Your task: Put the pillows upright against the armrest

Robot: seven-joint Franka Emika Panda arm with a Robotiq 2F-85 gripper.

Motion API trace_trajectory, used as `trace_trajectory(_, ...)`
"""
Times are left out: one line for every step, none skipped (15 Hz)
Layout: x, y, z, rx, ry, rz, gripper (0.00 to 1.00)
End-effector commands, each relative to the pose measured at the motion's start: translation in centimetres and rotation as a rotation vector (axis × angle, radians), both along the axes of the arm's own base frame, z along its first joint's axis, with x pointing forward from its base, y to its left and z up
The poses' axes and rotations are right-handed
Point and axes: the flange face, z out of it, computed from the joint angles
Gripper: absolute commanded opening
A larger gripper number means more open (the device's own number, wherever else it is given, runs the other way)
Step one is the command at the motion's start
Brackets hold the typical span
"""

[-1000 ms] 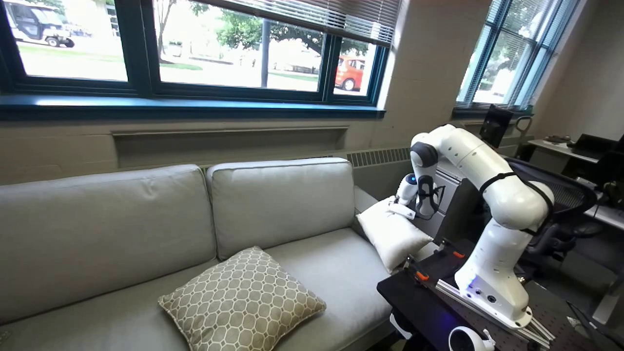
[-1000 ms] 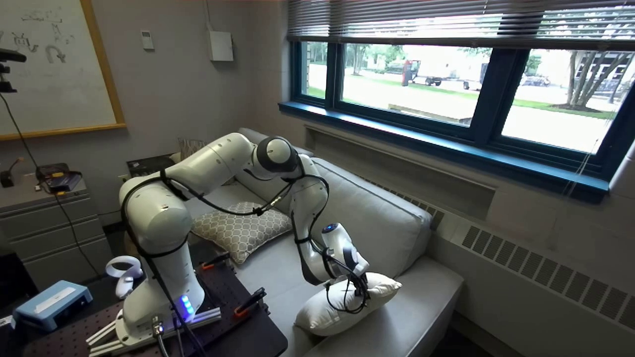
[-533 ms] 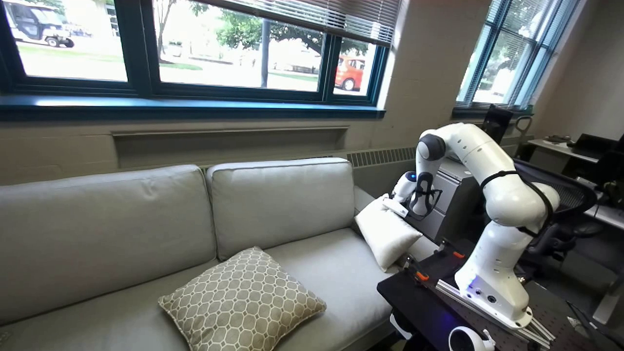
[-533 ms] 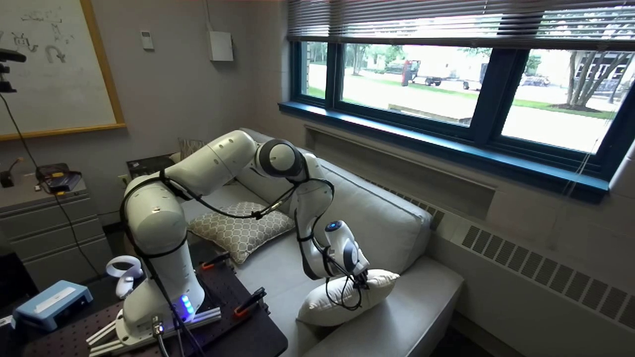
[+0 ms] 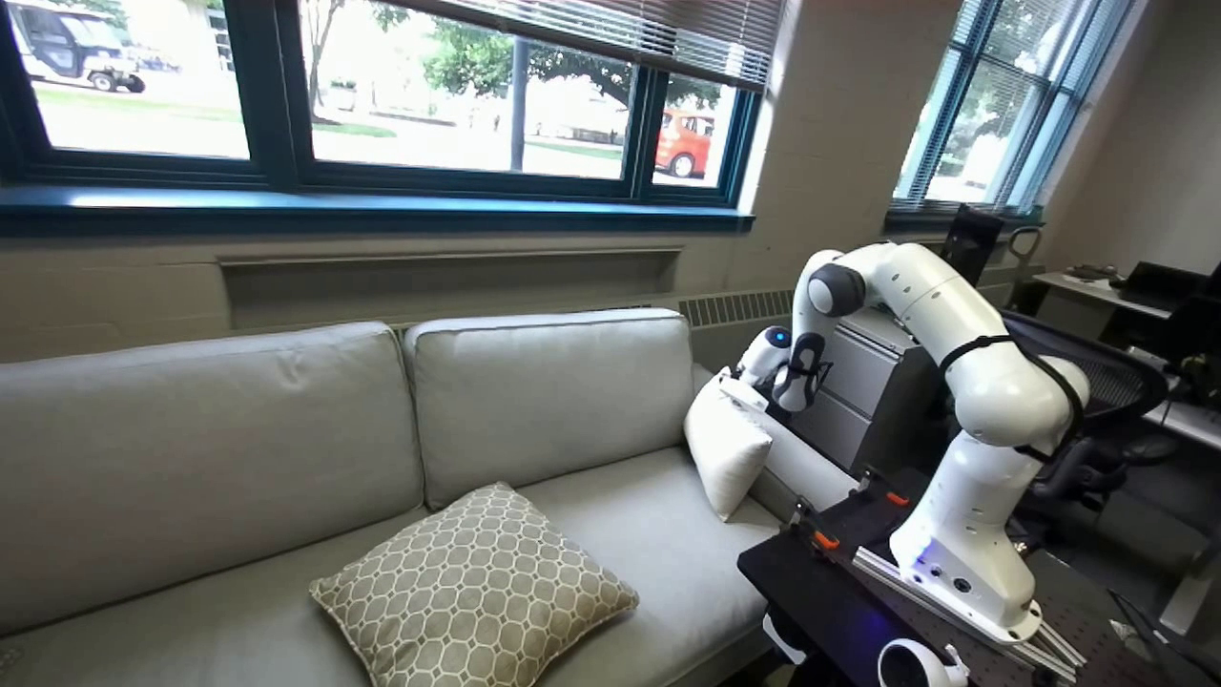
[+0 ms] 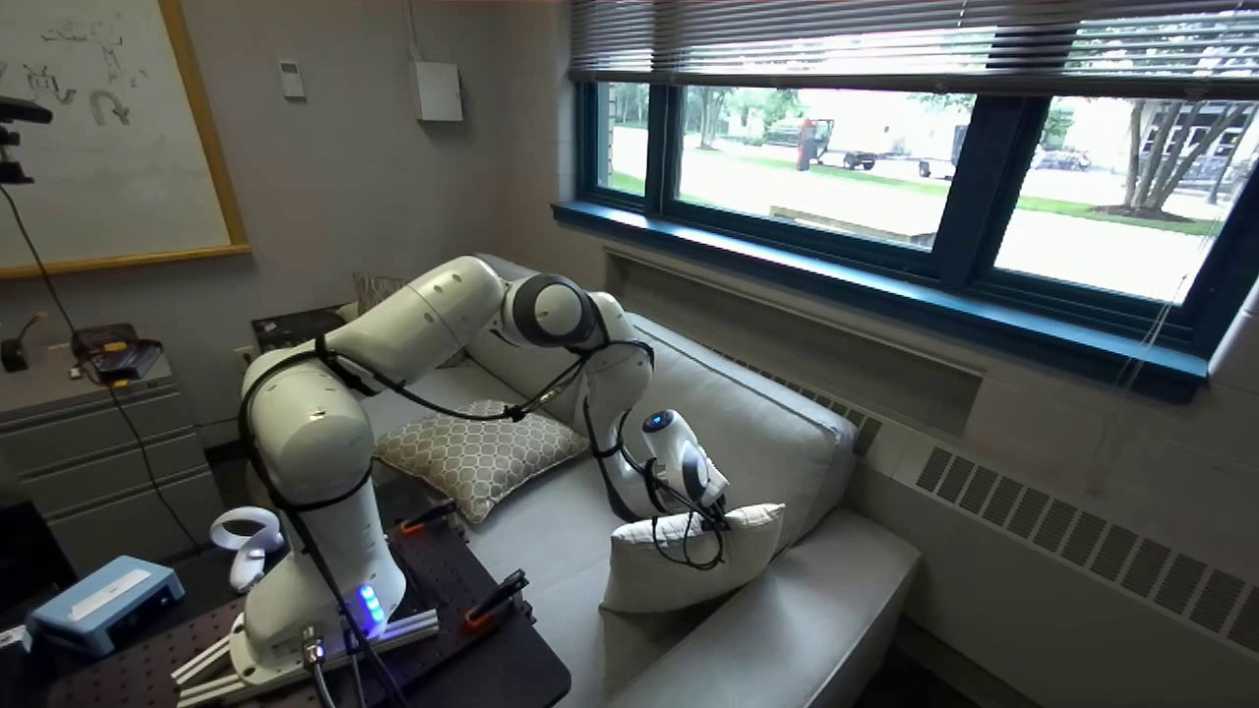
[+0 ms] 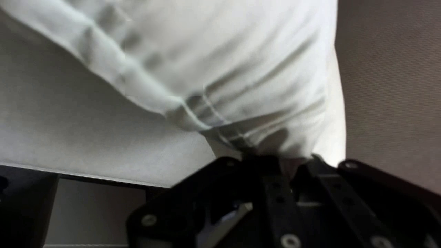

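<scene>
1. Pinching fabric, jaws standing narrow: Robotiq gripper (image 7: 288, 161) is holding the cream-white throw pillow (image 7: 241, 51) by its upper part, cloth creasing toward the grip in the wrist view.
2. That pillow is showing steep, close to upright, on the seat side of the padded grey-beige armrest (image 5: 806, 463) in both exterior views; cannot tell whether it is touching armrest or couch seat cushion (image 5: 639, 530).
3. One side of it is showing just beside the couch back cushion (image 5: 553, 391).
4. White Panda arm (image 5: 1011, 405) is arching from a black table (image 5: 792, 577) to the pillow, black cable (image 6: 514, 413) running along it.
5. Arm base (image 5: 963, 563) is standing on that table; orange-and-black clamps (image 5: 826, 541) are sitting at its edge.
6. Tan lattice-pattern throw pillow (image 5: 477, 582) is lying on the seat cushion, well apart from gripper and armrest, one corner pointing toward the back cushions.
7. White controller (image 6: 247, 568) and blue box (image 6: 106, 602) are sitting near the arm base in an exterior view.
8. Grey filing cabinet (image 5: 858, 377) is standing beyond the armrest; mesh-backed office chair (image 5: 1116, 382) is showing behind the arm.
9. Blue-framed window (image 5: 277, 95) is running above the back cushions, blinds (image 5: 687, 43) hanging over its upper part; red car (image 5: 684, 143) is showing through the glass. Whiteboard (image 6: 108, 147) is hanging in an exterior view.
</scene>
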Motion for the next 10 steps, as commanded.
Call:
trace_trajectory(2.2,-0.3,-0.7,-0.03,-0.012,0.018,0.1)
trace_trajectory(2.1,-0.6,-1.2,-0.029,-0.005,0.017,0.1)
trace_trajectory(1.9,-1.0,-1.6,-0.028,0.003,0.016,0.1)
trace_trajectory(1.4,-1.5,-2.3,-0.026,0.018,0.017,0.09)
trace_trajectory(0.8,-2.0,-2.9,-0.024,0.038,0.024,0.1)
trace_trajectory(0.2,-2.7,-3.4,-0.025,0.048,0.029,0.1)
trace_trajectory(0.0,-4.0,-3.7,-0.073,0.054,0.037,0.11)
trace_trajectory(-0.3,-5.2,-3.8,-0.11,0.061,0.045,0.1)
trace_trajectory(-0.3,-6.9,-3.4,-0.183,0.066,0.06,0.11)
trace_trajectory(-0.5,-8.4,-3.0,-0.235,0.07,0.067,0.09)
